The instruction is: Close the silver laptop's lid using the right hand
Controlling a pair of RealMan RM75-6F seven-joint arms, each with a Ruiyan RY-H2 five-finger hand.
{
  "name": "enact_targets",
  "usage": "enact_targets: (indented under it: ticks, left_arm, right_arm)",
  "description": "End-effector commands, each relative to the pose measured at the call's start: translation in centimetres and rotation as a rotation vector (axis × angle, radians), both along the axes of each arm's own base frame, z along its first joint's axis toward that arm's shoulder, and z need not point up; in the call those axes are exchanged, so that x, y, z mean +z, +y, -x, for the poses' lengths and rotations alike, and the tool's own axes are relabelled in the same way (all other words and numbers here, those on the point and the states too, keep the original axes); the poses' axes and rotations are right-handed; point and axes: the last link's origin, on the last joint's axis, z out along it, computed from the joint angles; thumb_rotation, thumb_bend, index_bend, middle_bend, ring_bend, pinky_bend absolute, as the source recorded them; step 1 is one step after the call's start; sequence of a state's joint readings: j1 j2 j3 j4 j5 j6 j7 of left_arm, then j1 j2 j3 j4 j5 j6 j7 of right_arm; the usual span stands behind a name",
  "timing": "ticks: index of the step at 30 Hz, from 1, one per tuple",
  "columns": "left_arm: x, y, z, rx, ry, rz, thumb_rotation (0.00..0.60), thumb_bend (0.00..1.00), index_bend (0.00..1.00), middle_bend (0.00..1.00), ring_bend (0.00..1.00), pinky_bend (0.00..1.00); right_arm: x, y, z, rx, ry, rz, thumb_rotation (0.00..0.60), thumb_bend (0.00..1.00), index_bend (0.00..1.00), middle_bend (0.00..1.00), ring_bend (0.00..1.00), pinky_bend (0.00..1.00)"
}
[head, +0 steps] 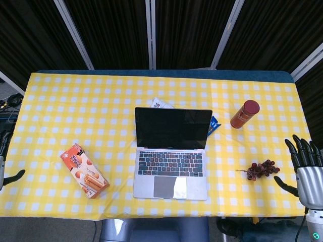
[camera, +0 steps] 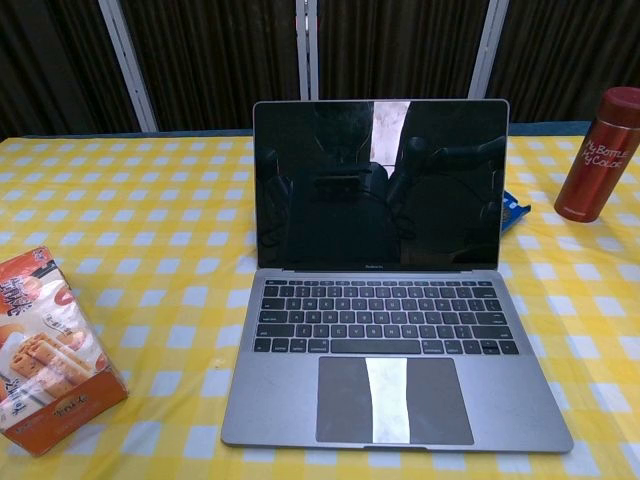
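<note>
Item count on the worktop [head: 60,96], yellow-checked cover:

- Silver laptop [head: 171,171]: one unit, lid raised.
- Red bottle [head: 245,114]: one unit, upright.
- Orange snack box [head: 84,170]: one unit, lying flat.
- Bunch of dark grapes [head: 262,169]: one bunch.
- Printed packets behind the laptop screen: two visible, one white packet [head: 160,104] and one blue packet [head: 213,125], both partly hidden.
- Robot hands: two, the right hand [head: 306,166] and the left hand [head: 5,161], the latter mostly out of frame.
</note>
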State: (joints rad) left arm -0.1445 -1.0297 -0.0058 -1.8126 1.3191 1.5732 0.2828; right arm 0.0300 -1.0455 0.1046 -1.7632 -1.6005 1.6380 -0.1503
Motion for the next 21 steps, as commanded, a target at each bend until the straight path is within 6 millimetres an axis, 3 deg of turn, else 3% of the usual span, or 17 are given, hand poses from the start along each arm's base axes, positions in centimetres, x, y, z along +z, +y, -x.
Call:
enact_targets:
  ticks: [1,6,10,13,15,17,19,21]
  left_arm:
    - [0.1,0.0,0.1,-0.008,0.002,0.0,0.6,0.0,0.0,0.0,0.0,0.0]
    - [0.4,-0.2,0.1,-0.022,-0.001,0.006,0.6,0.0,0.0,0.0,0.0,0.0]
    - [0.6,-0.1,0.2,-0.029,-0.002,0.014,0.6,0.0,0.0,0.0,0.0,0.0]
    - [0.5,0.2,0.2,-0.031,-0.001,0.02,0.6,0.0,0.0,0.0,0.0,0.0]
    - [0.6,0.4,0.3,-0.03,0.002,0.022,0.6,0.0,0.0,0.0,0.0,0.0]
    - [0.7,0.6,0.4,-0.026,0.004,0.016,0.6,0.0,0.0,0.0,0.0,0.0]
    - [0.8,0.6,0.5,-0.021,0.003,0.012,0.6,0.0,0.0,0.0,0.0,0.0]
    - [0.8,0.7,0.5,-0.019,0.002,0.011,0.6,0.0,0.0,0.0,0.0,0.0]
  right_arm:
    - [-0.1,0.0,0.0,-0.002,0.004,-0.004,0.6,0.0,0.0,0.0,0.0,0.0]
    - [-0.5,-0.2,0.0,-0.003,0.014,-0.022,0.6,0.0,0.0,0.0,0.0,0.0]
    - [-0.6,-1.7,-0.9,0.034,0.043,-0.06,0.6,0.03,0.0,0.0,0.0,0.0]
    - [-0.3,-4.5,-2.4,0.081,0.063,-0.107,0.6,0.36,0.0,0.0,0.0,0.0]
    - [0.1,-7.0,-4.2,0.122,0.083,-0.149,0.6,0.68,0.0,0.0,0.0,0.0]
    - [-0.1,-10.2,-6.6,0.149,0.063,-0.225,0.6,0.89,0.0,0.0,0.0,0.0]
    - [-0.4,-12.6,-8.7,0.146,0.01,-0.314,0.6,0.99,0.0,0.0,0.0,0.0]
    - [-0.6,-14.6,-10.7,0.157,-0.012,-0.371,0.6,1.0,0.0,0.0,0.0,0.0]
